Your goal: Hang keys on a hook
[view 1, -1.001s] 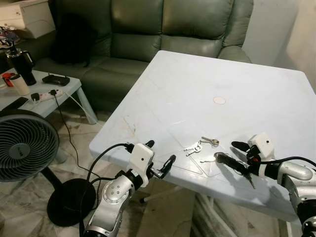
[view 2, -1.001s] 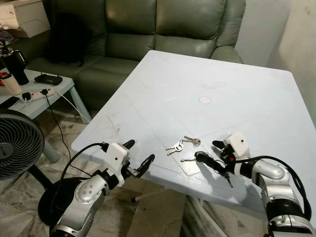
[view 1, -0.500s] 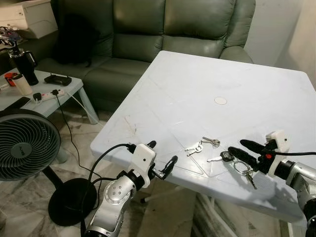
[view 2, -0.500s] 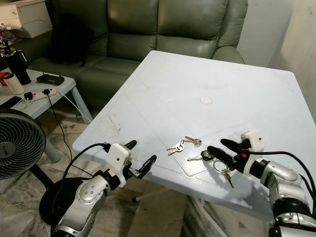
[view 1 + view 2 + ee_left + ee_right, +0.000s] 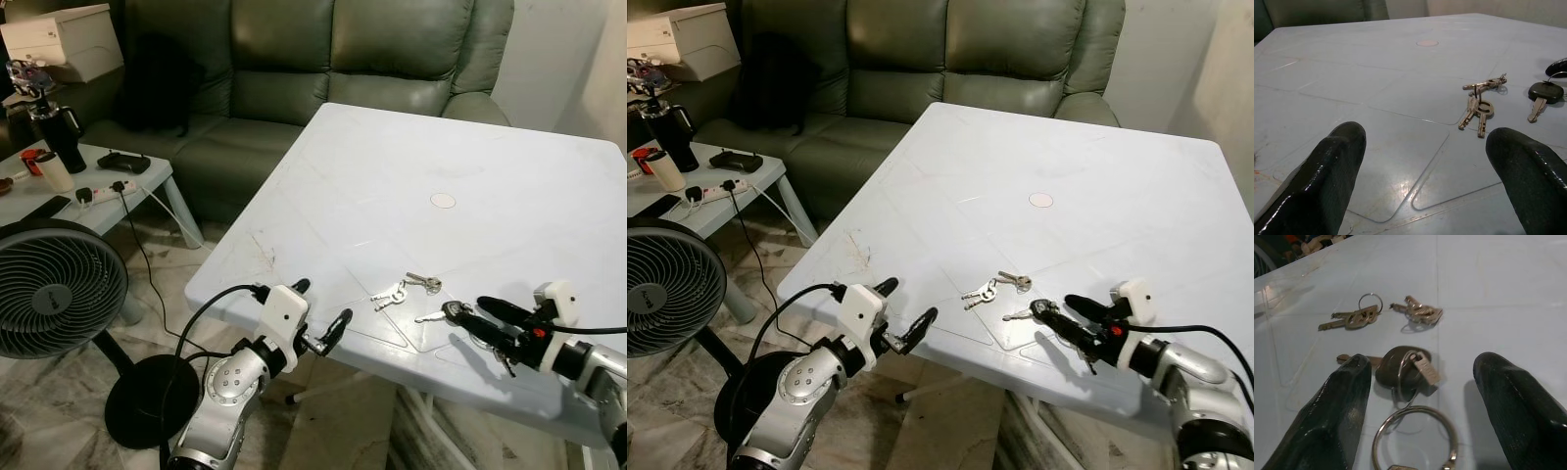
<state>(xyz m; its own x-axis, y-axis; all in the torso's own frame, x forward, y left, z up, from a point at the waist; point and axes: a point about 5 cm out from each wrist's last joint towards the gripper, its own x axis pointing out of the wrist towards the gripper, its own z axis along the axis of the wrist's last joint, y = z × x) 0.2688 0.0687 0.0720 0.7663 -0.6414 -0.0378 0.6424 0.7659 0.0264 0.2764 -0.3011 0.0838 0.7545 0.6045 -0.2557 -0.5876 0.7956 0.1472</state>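
My right gripper has slid back along the table, fingers spread wide, holding nothing; the black-headed key bunch lies between them; pickup not made yet; left gripper idles open.

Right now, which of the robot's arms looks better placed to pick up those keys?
Probably the right. The right gripper lies open on the white table, its fingers straddling the black-headed key bunch. The left gripper hovers open off the table's near edge.

key bunches: 3 | table: 1 | fan: 1 | sofa: 1
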